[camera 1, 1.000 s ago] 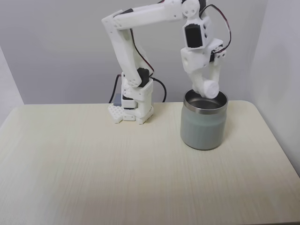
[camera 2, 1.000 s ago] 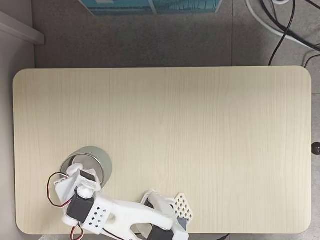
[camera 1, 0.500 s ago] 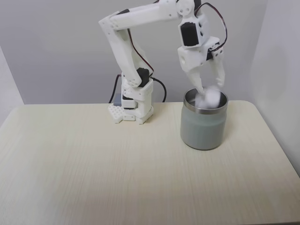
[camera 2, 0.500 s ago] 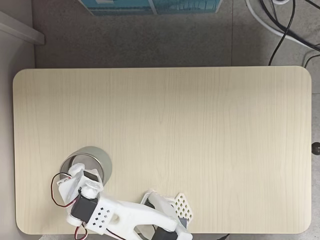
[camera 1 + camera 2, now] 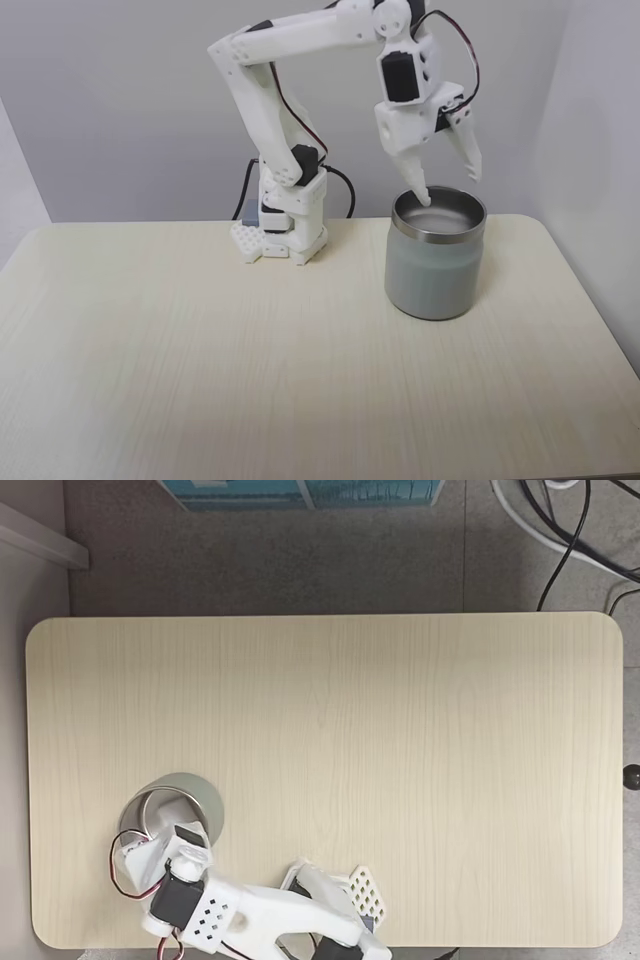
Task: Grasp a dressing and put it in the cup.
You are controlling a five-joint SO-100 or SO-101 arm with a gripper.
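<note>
While its jaws hang spread wide and empty, the gripper [image 5: 446, 188] points down over the cup [image 5: 435, 262].
The arm [image 5: 300, 40] arches from its base beside the cup; the dressing cannot be seen.

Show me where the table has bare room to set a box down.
The table is bare from the cup across to its far edges. It is crowded where the cup, the open gripper and the arm base cluster.

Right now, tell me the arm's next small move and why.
Probably lift straight up and pull back toward the base. The white two-finger gripper hangs open and empty over the pale grey-green steel-rimmed cup, one fingertip dipping just inside the rim. No dressing lies on the light wood table, so nothing seems left to grasp.
</note>
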